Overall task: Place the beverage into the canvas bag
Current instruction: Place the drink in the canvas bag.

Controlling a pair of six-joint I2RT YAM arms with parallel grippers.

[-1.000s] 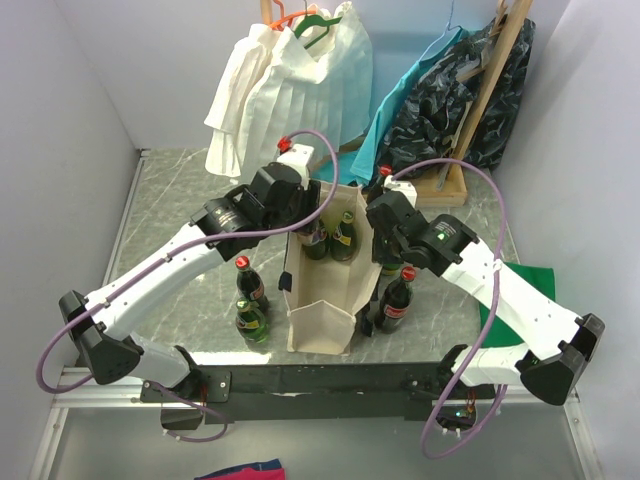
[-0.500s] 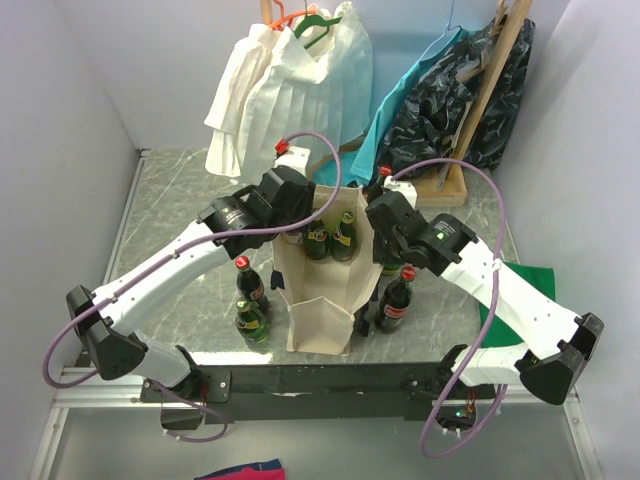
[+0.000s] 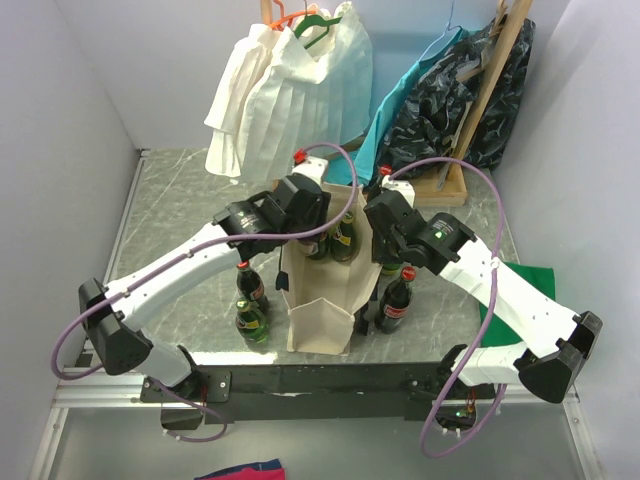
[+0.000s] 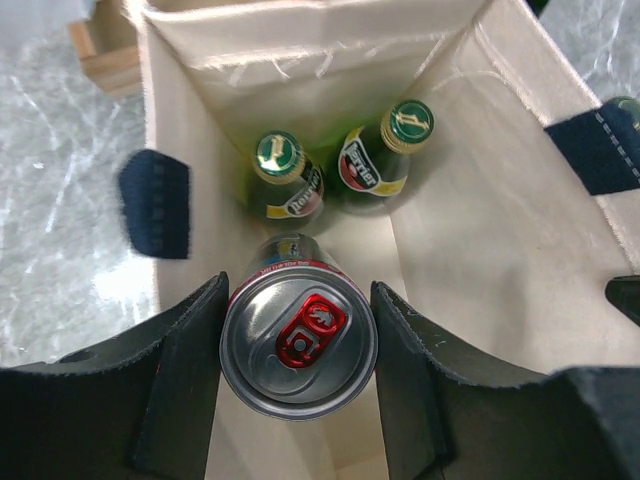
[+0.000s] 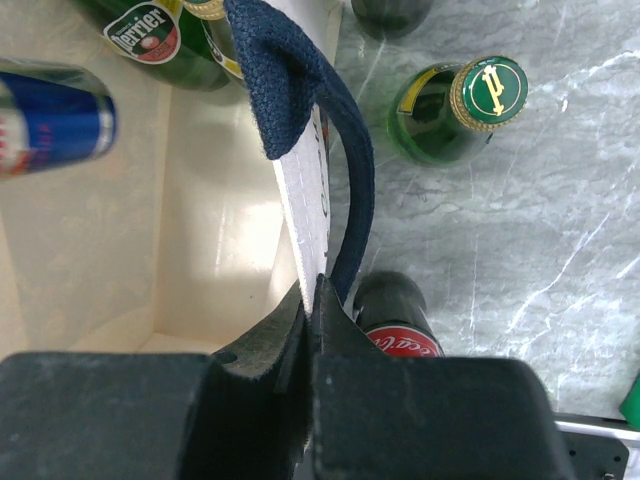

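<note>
Left jaws grasped the can [image 4: 298, 345] tilted at the canvas bag [image 4: 470, 230] mouth, while right jaws stood clenched on its right rim. Dropped there, the can might strike the two bottles [image 4: 285, 175] inside and topple.

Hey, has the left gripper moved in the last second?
Yes. In the top view the left gripper, holding the can, has lowered a little over the canvas bag's mouth.
</note>
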